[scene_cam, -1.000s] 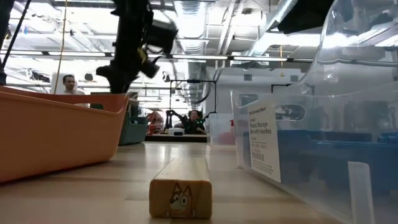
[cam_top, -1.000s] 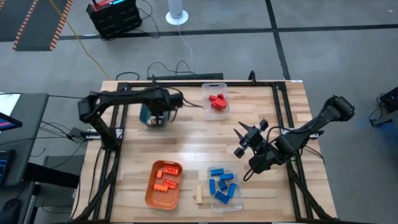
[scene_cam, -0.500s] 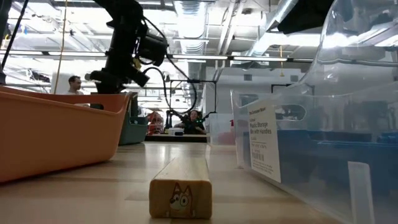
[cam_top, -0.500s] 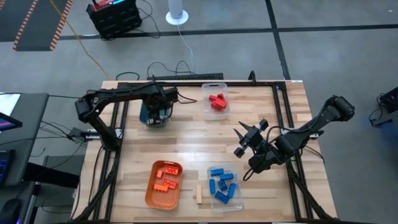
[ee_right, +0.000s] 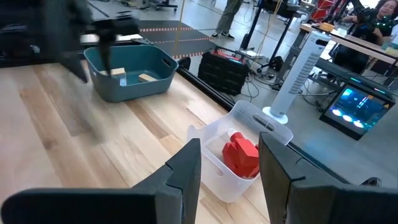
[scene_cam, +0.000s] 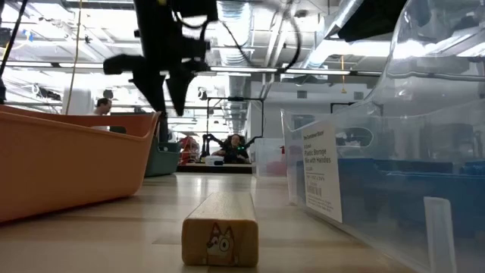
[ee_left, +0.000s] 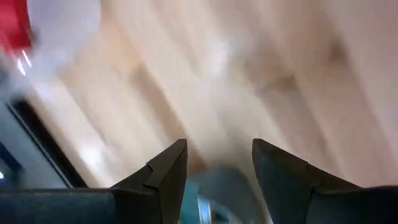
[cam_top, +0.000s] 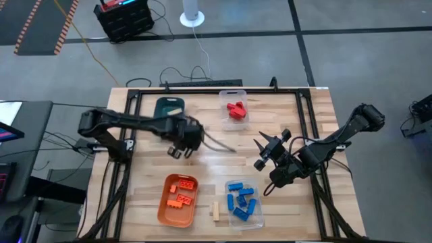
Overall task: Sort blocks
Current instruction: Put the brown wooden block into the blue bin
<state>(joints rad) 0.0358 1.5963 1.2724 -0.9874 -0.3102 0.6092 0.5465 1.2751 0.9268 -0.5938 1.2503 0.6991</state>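
High view, left end effector (cam_top: 177, 150): over bare bench (cam_top: 216, 158), between teal tray (cam_top: 169, 107) and orange tray (cam_top: 178, 200); fingers parted, nothing between them.
Right end effector (cam_top: 261, 152): waits near blue bin (cam_top: 241, 203); fingers apart, empty.
Blocks: wood block (cam_top: 216, 211) on the bench between orange tray and blue bin; wood pieces in teal tray; red blocks (cam_top: 235, 110) in far bin; orange blocks (cam_top: 180, 194); blue blocks (cam_top: 241, 200).
Risk: likely next pick sits tight between two containers; a wide approach could knock a rim or tip the block.
Writing: bin label (scene_cam: 322, 171), wording too small to read reliably; cartoon dog face on block end (scene_cam: 220, 242).
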